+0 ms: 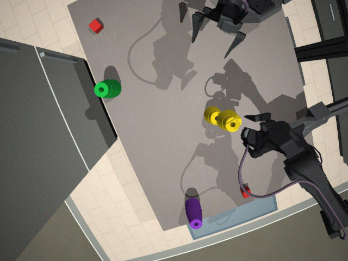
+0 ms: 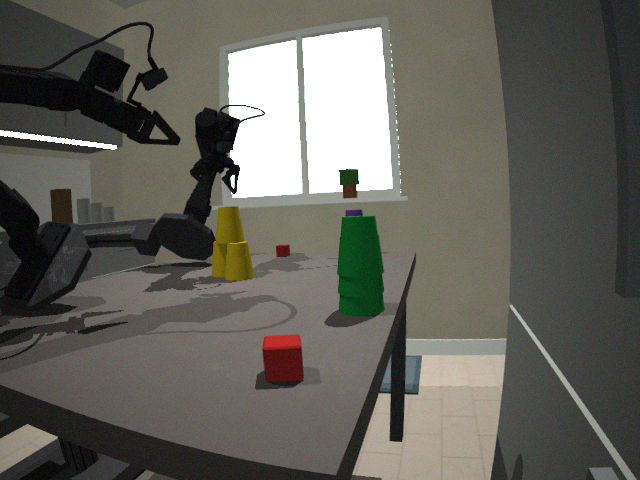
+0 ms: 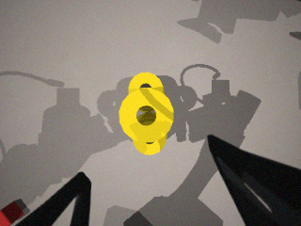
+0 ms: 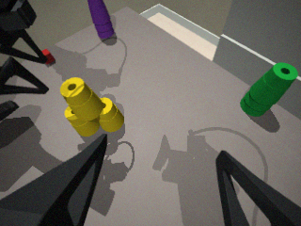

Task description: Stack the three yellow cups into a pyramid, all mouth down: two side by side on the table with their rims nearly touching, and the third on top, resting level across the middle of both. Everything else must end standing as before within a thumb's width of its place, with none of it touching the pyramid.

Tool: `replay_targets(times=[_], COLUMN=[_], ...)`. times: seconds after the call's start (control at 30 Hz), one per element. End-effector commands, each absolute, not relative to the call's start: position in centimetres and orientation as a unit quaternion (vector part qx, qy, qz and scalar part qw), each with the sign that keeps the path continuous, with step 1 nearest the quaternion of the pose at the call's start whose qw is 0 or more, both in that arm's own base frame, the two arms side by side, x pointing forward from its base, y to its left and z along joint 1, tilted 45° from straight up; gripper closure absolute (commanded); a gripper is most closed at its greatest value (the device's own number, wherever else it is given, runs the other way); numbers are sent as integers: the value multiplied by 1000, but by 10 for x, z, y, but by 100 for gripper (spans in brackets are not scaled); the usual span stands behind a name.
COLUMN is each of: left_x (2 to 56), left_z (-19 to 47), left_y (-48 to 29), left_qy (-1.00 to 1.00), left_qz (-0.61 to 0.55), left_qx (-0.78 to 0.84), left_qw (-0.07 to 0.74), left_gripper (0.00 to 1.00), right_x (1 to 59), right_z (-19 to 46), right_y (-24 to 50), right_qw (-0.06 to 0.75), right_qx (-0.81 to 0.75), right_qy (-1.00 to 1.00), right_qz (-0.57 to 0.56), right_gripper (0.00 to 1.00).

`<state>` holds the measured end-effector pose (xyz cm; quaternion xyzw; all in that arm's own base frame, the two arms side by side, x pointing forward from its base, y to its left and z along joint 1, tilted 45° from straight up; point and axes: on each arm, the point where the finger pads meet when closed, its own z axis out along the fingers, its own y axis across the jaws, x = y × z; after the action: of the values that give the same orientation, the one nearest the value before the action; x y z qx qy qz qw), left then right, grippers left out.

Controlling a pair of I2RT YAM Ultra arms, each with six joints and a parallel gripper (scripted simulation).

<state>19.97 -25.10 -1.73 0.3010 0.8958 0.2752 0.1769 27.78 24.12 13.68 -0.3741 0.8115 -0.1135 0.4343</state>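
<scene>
A pale window (image 2: pixel 341 111) is set in the beige wall (image 2: pixel 449 155) behind a grey-brown table (image 1: pixel 151 135) (image 2: pixel 191 361) (image 3: pixel 47 38) (image 4: pixel 155 61); from left to right in the exterior view, the right gripper (image 1: pixel 209 49) (image 2: pixel 176 141) (image 4: pixel 164 147) comes first, raised over the table, its fingers wide apart with nothing between them; next is the left gripper (image 1: pixel 244 124) (image 2: pixel 234 191) (image 3: pixel 144 160), also wide and empty, above and apart from the yellow cups.

Those stand mouth down as a pyramid: the left lower cup (image 2: pixel 219 262) (image 3: pixel 150 149) (image 4: pixel 84 127) and the right lower cup (image 1: pixel 210 113) (image 2: pixel 239 260) (image 3: pixel 146 78) (image 4: pixel 113 119) are side by side on the table, though I cannot tell whether their rims touch; the upper cup (image 1: pixel 229 116) (image 2: pixel 229 224) (image 3: pixel 129 113) (image 4: pixel 86 105) rests upright across both.

Farther right lie the distant red cube (image 1: pixel 246 192) (image 2: pixel 282 250) (image 3: pixel 9 214) (image 4: pixel 48 56) and, close to the exterior camera, the near red cube (image 1: pixel 95 25) (image 2: pixel 282 359); both are well apart from the pyramid; rightmost, the green stack (image 1: pixel 113 88) (image 2: pixel 360 263) (image 4: pixel 265 91) stands upright by the table's edge, partly hiding the purple stack (image 1: pixel 193 209) (image 2: pixel 354 212) (image 4: pixel 101 19), also upright.
</scene>
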Motion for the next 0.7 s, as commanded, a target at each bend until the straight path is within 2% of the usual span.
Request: replay_targets(times=[0.0, 0.33, 0.43, 0.5, 0.67], left_x=[199, 197, 197, 197, 197], left_z=[-9, -8, -8, -8, -8], left_y=[-256, -254, -254, -254, -254], left_qy=[897, 896, 895, 895, 895], left_qz=[264, 266, 266, 266, 266], left_qx=[286, 288, 290, 290, 290], left_qw=[211, 210, 210, 210, 210], left_gripper=[0, 0, 0, 0, 0], right_x=[300, 378, 386, 386, 381], right_z=[153, 233, 258, 258, 302], right_y=[225, 91, 42, 42, -45], right_qw=[406, 422, 428, 428, 434], right_qx=[-404, -321, -292, -292, -242], right_qy=[812, 831, 833, 833, 832], right_qz=[-110, -166, -192, -192, -247], right_gripper=[0, 0, 0, 0, 0])
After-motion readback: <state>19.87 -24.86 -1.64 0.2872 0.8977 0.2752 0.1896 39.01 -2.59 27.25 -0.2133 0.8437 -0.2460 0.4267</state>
